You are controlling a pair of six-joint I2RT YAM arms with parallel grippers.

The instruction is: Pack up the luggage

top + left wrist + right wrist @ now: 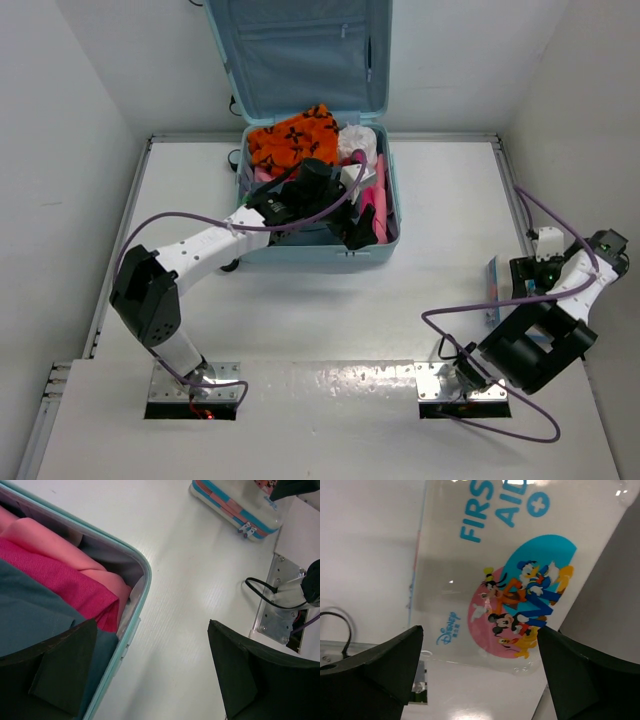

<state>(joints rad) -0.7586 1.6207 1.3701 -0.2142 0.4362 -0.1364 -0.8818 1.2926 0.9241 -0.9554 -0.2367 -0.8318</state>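
Luggage (310, 253) lies open at the far middle of the table (440, 220), lid up, already holding clothes (295, 140). Left jaws hover released over its near right corner, empty. Right jaws stand released above the first-aid box (520, 555), judged not yet packed.

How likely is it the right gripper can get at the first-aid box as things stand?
Probably yes. The right gripper hangs open close over the first-aid box, whose lid shows plainly between its jaws with nothing in between. The box lies on the table, apart from the luggage.
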